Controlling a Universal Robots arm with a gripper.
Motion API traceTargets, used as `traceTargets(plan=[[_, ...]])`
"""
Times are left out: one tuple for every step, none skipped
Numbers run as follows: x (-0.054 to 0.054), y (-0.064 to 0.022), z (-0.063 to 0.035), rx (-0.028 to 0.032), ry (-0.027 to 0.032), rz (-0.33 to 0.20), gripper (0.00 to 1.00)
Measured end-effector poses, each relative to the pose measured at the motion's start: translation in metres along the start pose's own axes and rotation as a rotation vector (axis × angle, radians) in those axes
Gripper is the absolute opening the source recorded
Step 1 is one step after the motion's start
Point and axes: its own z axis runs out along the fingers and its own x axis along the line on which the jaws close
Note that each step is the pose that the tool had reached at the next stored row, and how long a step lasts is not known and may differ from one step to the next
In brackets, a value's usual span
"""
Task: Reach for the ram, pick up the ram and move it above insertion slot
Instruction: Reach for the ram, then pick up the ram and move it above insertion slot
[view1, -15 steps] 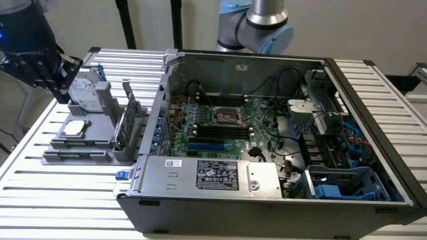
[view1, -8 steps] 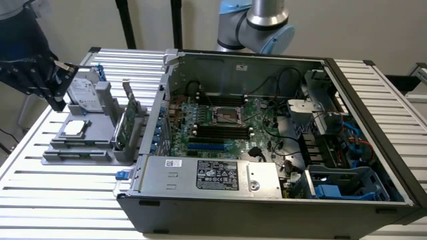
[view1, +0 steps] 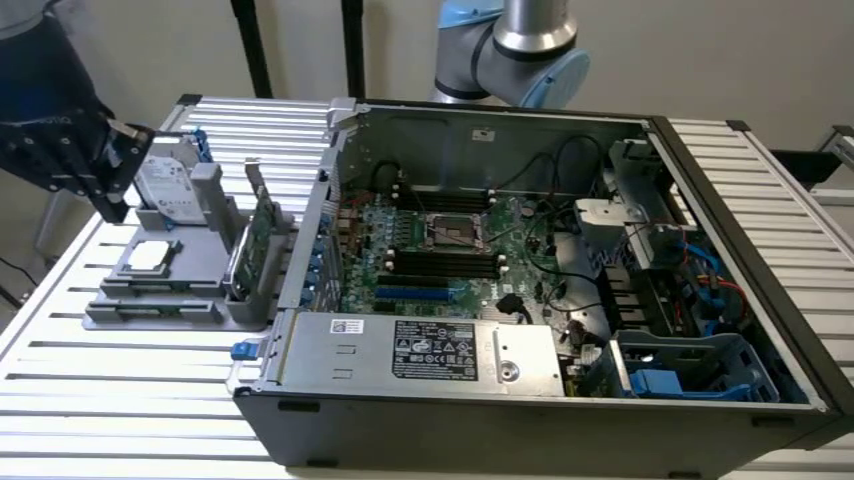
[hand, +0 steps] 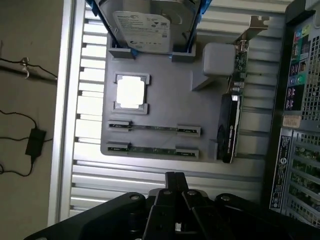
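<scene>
Two ram sticks, thin and green, lie in clips on the grey holder tray (hand: 165, 100): one ram (hand: 152, 128) and a second ram (hand: 150, 149) beside it. In the exterior view the ram slots (view1: 154, 310) are at the tray's near end. My black gripper (hand: 175, 176) hovers above the slatted table just off the tray's edge, apart from both sticks, its fingers shut together and holding nothing. In the exterior view the gripper (view1: 107, 195) hangs at the far left, beside the hard drive (view1: 171, 185).
On the tray also stand a silver hard drive (hand: 150, 25), a square processor (hand: 131, 92) and a wider green card with a bracket (hand: 232, 110). The open computer case (view1: 534, 250) with its motherboard (view1: 441, 250) is at the exterior view's right.
</scene>
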Motion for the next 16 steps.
traceTargets(plan=[[0.0,0.0,0.0,0.0,0.0006,-0.018,0.11],[0.0001,0.0,0.0,0.0001,0.0014,-0.036,0.11],[0.0,0.0,0.0001,0.0,0.002,-0.054,0.11],[0.0,0.0,0.0,0.0001,0.0028,-0.073,0.11],[0.0,0.0,0.0,0.0001,0.0035,-0.092,0.11],[0.0,0.0,0.0,0.0001,0.0043,-0.109,0.11],[0.0,0.0,0.0001,0.0001,0.0048,-0.127,0.11],[0.0,0.0,0.0,0.0001,0.0056,-0.146,0.11],[0.0,0.0,0.0,0.0002,0.0062,-0.163,0.11],[0.0,0.0,0.0,0.0001,0.0069,-0.181,0.11],[0.0,0.0,0.0,0.0002,0.0077,-0.201,0.11],[0.0,0.0,0.0,0.0002,0.0084,-0.219,0.11],[0.0,0.0,0.0,0.0002,0.009,-0.236,0.11],[0.0,0.0,0.0,0.0002,0.0097,-0.254,0.11],[0.0,0.0,0.0,0.0003,0.0105,-0.273,0.11],[0.0,0.0,0.0,0.0002,0.0111,-0.291,0.11]])
